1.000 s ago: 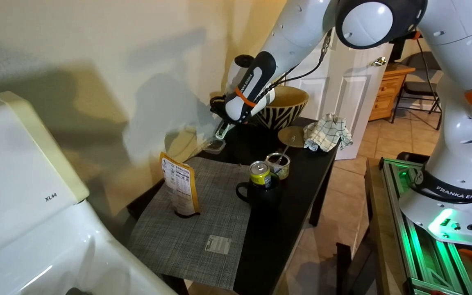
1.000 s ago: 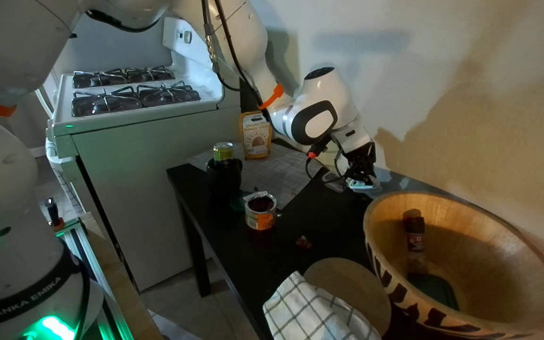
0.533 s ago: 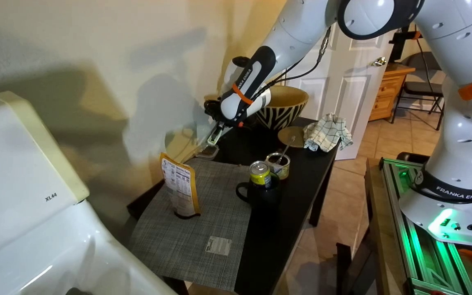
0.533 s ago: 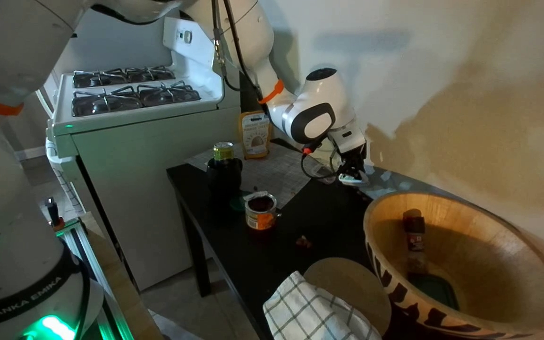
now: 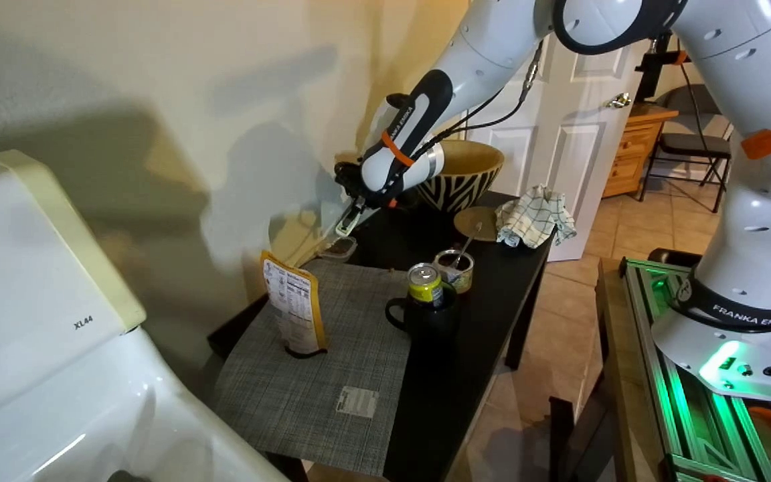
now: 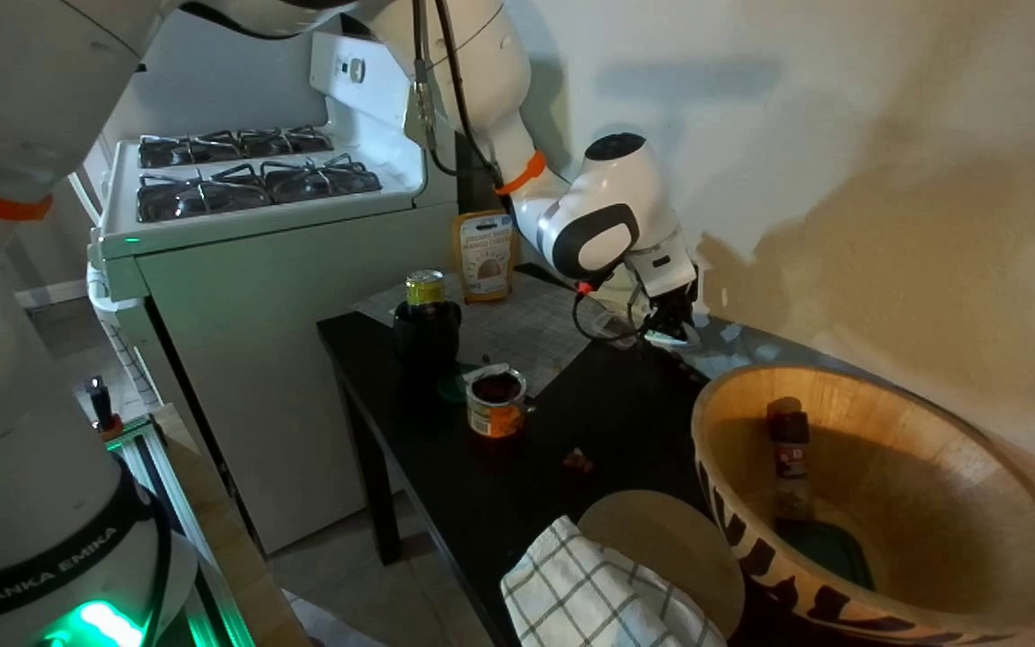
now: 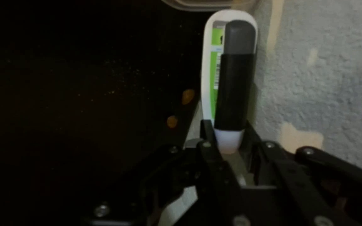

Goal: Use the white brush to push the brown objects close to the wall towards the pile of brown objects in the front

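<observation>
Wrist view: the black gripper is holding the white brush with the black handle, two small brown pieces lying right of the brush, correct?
Wrong side: the wrist view shows the two small brown pieces lying left of the black-handled white brush. The black gripper does hold it.

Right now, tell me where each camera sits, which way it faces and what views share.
In an exterior view: above the stove end, facing the bowl and door; arm and base show.
In an exterior view: above the bowl end, facing the pouch and stove; arm and base show.
Wrist view: at the arm's end, facing past the gripper to the brush and brown bits; only the gripper shows.
Both exterior views share wall, table, pouch and bowl.
</observation>
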Action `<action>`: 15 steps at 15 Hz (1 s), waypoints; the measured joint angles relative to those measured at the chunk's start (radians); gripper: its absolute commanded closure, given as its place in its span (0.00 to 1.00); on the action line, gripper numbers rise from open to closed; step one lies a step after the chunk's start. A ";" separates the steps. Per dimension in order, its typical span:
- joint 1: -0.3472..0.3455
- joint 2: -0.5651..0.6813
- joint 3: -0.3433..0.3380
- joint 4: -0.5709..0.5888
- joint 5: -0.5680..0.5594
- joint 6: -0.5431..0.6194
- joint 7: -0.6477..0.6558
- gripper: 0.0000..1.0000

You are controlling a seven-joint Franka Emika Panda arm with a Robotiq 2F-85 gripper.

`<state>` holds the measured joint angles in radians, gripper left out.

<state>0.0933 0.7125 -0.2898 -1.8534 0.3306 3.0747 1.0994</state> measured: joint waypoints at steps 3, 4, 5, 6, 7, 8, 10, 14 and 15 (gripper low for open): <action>-0.084 -0.018 0.078 -0.021 0.035 0.038 -0.016 0.94; -0.109 -0.023 0.099 -0.027 0.048 0.046 -0.022 0.94; -0.132 -0.028 0.115 -0.035 0.058 0.053 -0.025 0.94; -0.152 -0.031 0.129 -0.041 0.067 0.059 -0.027 0.94; -0.169 -0.032 0.138 -0.044 0.076 0.062 -0.028 0.94; -0.184 -0.031 0.144 -0.046 0.082 0.062 -0.028 0.94; -0.211 -0.030 0.158 -0.047 0.091 0.062 -0.029 0.94; -0.256 -0.016 0.200 -0.039 0.093 0.062 -0.039 0.94; -0.268 -0.011 0.216 -0.033 0.093 0.062 -0.044 0.94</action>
<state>-0.1743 0.7013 -0.0738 -1.8862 0.4239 3.1366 1.0552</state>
